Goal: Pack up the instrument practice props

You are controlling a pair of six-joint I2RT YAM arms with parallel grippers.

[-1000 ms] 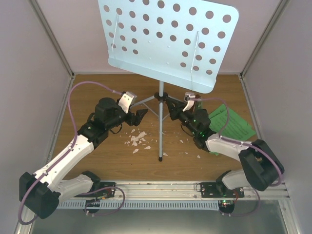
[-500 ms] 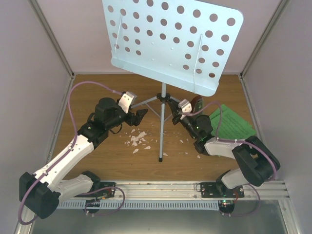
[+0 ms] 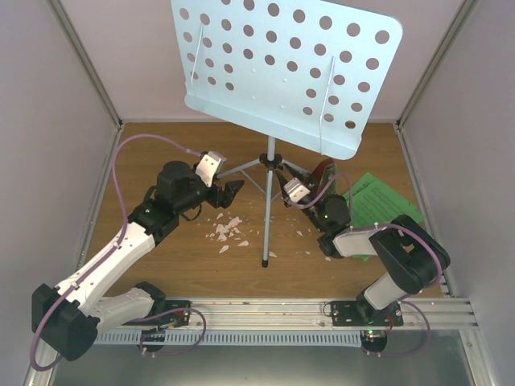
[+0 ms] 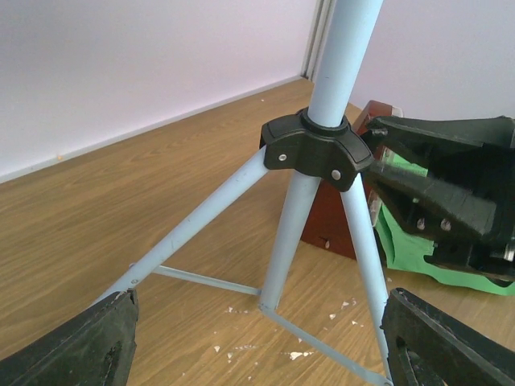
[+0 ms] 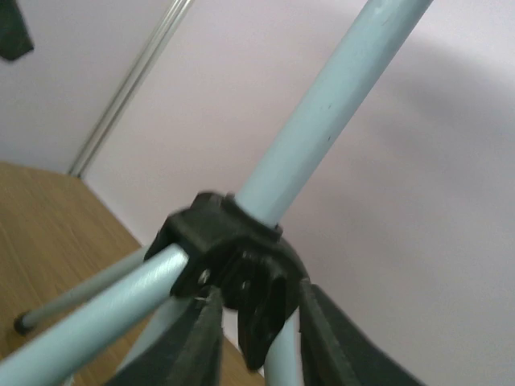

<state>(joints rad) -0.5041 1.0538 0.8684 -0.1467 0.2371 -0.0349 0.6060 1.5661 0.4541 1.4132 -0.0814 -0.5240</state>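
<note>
The pale blue perforated music stand (image 3: pixel 282 72) stands at the back centre on grey tripod legs that meet at a black hub (image 3: pixel 270 161). My right gripper (image 3: pixel 283 172) is partly open and opening at the hub's knob, a finger (image 5: pixel 193 346) on each side. My left gripper (image 3: pixel 233 191) is open and empty, left of the tripod. Its fingers (image 4: pixel 80 346) frame the legs from a short way off. The reddish-brown metronome (image 3: pixel 324 172) stands just behind my right gripper. The green sheet music (image 3: pixel 385 201) lies flat on the right.
White crumbs (image 3: pixel 227 232) are scattered on the wooden floor (image 3: pixel 177 265) under the tripod. One long leg runs forward to a foot (image 3: pixel 265 262). Pale walls close in the left, back and right. The stand's desk overhangs both grippers.
My right gripper has turned and moved in onto the tripod hub, its elbow swinging to the left. The stand has shifted slightly to the right. The left arm has not moved.
</note>
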